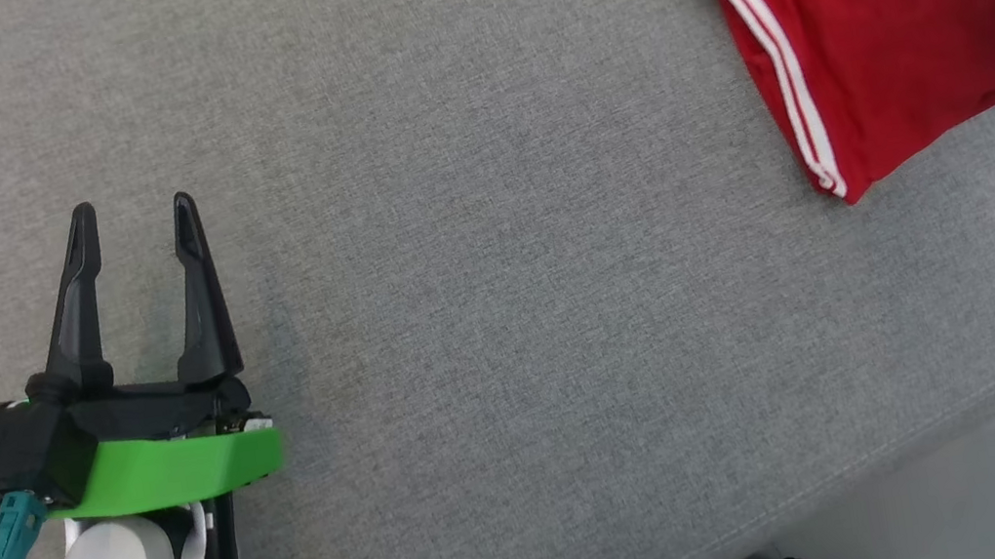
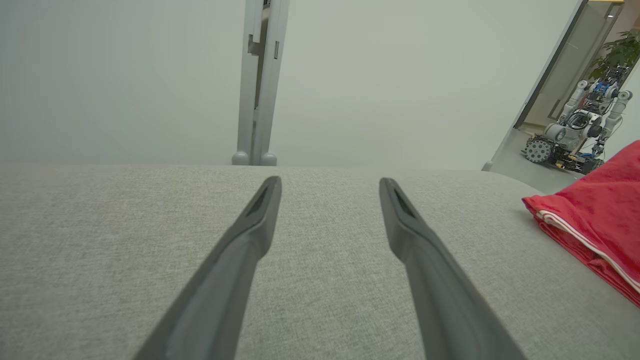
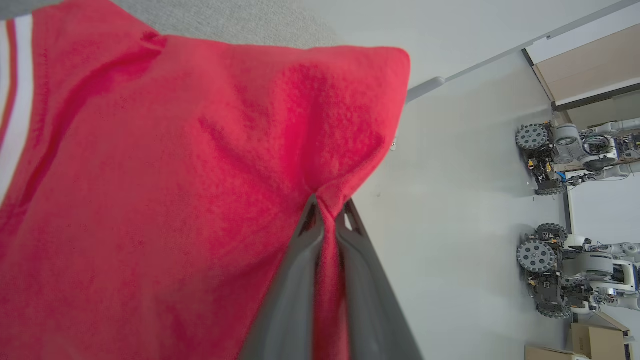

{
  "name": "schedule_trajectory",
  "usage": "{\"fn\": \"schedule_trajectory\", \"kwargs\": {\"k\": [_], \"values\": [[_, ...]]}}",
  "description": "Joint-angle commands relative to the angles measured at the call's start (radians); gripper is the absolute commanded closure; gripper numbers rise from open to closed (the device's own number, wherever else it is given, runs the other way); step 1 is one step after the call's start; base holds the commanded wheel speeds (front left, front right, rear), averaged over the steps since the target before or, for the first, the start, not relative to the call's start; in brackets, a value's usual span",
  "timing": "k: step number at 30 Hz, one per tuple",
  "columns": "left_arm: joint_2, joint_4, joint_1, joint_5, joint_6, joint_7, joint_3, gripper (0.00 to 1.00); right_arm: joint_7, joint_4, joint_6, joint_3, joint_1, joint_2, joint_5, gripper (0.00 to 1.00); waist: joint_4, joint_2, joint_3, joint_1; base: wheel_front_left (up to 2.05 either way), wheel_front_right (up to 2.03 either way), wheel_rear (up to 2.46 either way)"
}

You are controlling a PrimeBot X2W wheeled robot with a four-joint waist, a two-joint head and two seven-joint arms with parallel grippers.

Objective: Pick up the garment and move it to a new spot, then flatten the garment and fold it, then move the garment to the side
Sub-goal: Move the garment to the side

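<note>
Probably on the move-aside step: garment (image 1: pixel 892 13) pinched in right end effector (image 3: pixel 330 205), left end effector (image 1: pixel 134 210) spread. Next: lay flat, let go.

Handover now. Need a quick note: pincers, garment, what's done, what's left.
Left pincer: open, empty, over the grey cushion.
Right pincer: shut on a pinch of the red garment.
Garment: at the cushion's far right in the head view, apart from the left pincer.
Done: garment gripped; its white-striped edge looks layered, so probably folded.
Left: likely set it at the side and release.
</note>
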Motion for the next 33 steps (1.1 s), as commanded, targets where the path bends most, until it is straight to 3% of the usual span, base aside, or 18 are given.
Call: {"fn": "schedule_trajectory", "kwargs": {"k": [1,14,16,17,25,33], "values": [[0.015,-0.009,-0.02,0.001,-0.004,0.0,-0.005,0.0,-0.037,0.018,-0.002,-0.01,-0.019,-0.002,-0.012,1.0,-0.026,0.0,0.057,0.0,0.0,0.0,0.0],[0.039,-0.028,-0.046,-0.018,-0.004,0.0,-0.032,0.0,-0.217,0.235,-0.002,-0.119,-0.033,-0.034,-0.069,1.0,0.051,0.0,0.118,0.0,0.0,0.0,0.0],[0.039,-0.029,-0.047,-0.019,-0.004,0.0,-0.029,0.0,-0.233,0.259,-0.002,-0.127,-0.033,-0.033,-0.076,0.52,0.062,0.0,0.121,0.0,0.0,0.0,0.0],[0.039,-0.029,-0.046,-0.02,-0.004,0.0,-0.029,0.0,-0.237,0.269,-0.002,-0.133,-0.035,-0.029,-0.076,0.0,0.065,0.0,0.121,0.0,0.0,0.0,0.0],[0.022,-0.012,-0.017,-0.027,-0.005,0.0,-0.012,0.0,-0.298,0.3,-0.002,-0.147,-0.01,0.015,-0.103,0.0,0.08,0.0,0.063,0.0,0.0,0.0,0.0],[-0.012,0.057,0.052,-0.029,-0.003,0.0,0.031,0.0,-0.531,0.257,-0.002,-0.27,0.122,0.143,-0.03,0.0,0.108,0.0,-0.11,0.0,0.0,0.0,0.0]]}}
